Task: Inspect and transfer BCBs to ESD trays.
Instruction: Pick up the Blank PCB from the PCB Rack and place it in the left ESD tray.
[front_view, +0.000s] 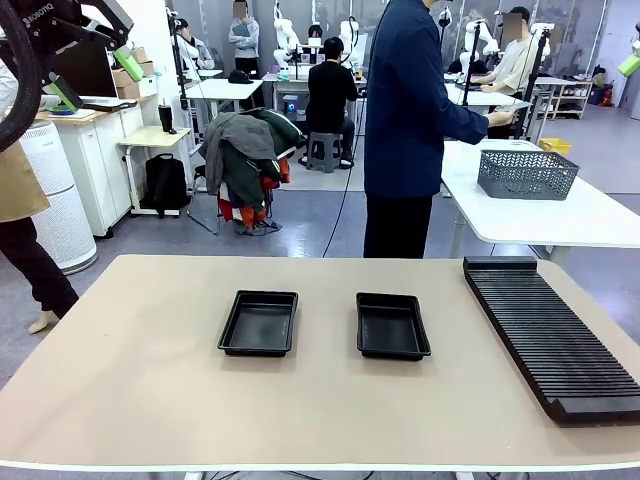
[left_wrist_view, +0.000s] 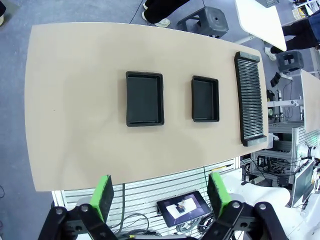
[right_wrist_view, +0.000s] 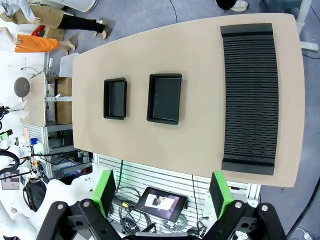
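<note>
The left gripper (left_wrist_view: 161, 190) is hanging high over the table (left_wrist_view: 75, 100), fingers spread wide. Far below and ahead of it, two trays (left_wrist_view: 145, 98) (left_wrist_view: 205, 98) are sitting side by side, apart, and a rack (left_wrist_view: 249, 97) is lying beyond its right finger. The right gripper (right_wrist_view: 161, 182) is gaping too, facing the same trays. Farther off, a person (front_view: 405, 130) is standing.

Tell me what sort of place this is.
Probably a shared lab or workshop: ESD trays and a slotted rack on a work table, more white tables behind it, a person seated at one.
</note>
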